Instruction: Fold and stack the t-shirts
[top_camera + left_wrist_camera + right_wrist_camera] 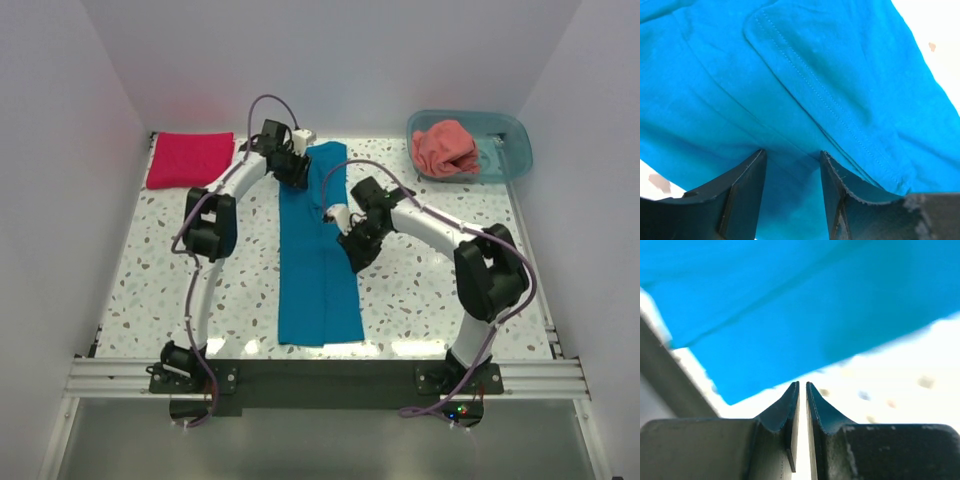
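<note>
A teal-blue t-shirt (315, 265) lies folded into a long strip down the middle of the table. My left gripper (297, 178) hangs over its far end, jaws open, both fingertips right at the cloth (850, 90), which fills the left wrist view between and beyond the gripper (791, 152). My right gripper (360, 260) is over the strip's right edge. In its wrist view the gripper (802, 385) stands open by a thin slit with nothing in it, above bare table beside the shirt (790, 315). A crimson t-shirt (190, 158) lies folded at the back left. A salmon t-shirt (445, 148) is bunched in the tub.
The translucent teal tub (515, 150) stands at the back right corner. White walls close in the speckled table (430, 290) on three sides. A metal rail (330, 375) with both arm bases runs along the near edge.
</note>
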You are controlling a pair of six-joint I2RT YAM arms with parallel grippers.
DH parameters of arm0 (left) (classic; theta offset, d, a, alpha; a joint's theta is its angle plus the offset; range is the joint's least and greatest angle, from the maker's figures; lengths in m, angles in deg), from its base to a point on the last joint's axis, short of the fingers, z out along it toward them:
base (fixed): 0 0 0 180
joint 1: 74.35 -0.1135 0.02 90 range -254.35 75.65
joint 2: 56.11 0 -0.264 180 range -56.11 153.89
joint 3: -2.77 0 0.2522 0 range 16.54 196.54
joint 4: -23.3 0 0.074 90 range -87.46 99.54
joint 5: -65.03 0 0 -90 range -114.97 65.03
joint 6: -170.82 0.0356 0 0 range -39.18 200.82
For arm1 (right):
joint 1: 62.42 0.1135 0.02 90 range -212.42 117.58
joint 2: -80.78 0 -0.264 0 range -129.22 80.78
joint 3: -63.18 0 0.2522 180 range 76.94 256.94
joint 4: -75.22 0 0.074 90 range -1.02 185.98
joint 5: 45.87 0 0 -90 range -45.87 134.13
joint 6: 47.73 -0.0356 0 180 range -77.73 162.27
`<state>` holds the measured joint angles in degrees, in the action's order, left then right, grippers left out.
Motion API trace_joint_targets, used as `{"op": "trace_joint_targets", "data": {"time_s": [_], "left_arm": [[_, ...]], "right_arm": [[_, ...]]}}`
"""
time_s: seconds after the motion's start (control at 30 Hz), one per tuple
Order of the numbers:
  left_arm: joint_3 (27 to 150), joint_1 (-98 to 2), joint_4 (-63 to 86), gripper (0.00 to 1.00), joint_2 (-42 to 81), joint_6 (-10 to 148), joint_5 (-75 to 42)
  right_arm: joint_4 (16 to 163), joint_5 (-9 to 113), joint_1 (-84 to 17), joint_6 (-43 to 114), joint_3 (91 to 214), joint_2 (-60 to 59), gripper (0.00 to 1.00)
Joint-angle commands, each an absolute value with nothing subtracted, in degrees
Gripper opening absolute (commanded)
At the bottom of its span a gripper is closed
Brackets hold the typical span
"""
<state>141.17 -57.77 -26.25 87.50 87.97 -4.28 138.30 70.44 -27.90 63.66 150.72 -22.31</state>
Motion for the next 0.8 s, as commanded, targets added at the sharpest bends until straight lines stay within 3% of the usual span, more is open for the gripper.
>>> {"op": "trace_joint_targets", "data": {"time_s": [0.0, 0.17, 0.37, 0.5, 0.77], "left_arm": [[144.2, -57.7, -22.9, 0.54, 91.7, 88.7, -3.0], [144.2, -58.5, -14.9, 0.59, 86.7, 88.3, -2.6], [135.1, -59.9, -11.2, 0.62, 73.8, 88.5, -0.9], [123.9, -60.7, -14.2, 0.6, 65.3, 89.5, 2.0], [114.2, -60.6, -17.3, 0.54, 65.2, 90.8, 11.1]], "right_arm": [[134.3, 63.4, -32.3, 62.5, 156.8, -22.0, 0.14], [131.4, 58.5, -35.4, 62.3, 166.0, -28.1, 0.1], [126.4, 57.6, -35.9, 59.0, 172.9, -34.3, 0.05], [125.7, 56.7, -35.9, 57.3, 180.4, -40.2, 0.01], [119.7, 54.2, -35.9, 57.0, 184.9, -46.4, 0.0]]}}
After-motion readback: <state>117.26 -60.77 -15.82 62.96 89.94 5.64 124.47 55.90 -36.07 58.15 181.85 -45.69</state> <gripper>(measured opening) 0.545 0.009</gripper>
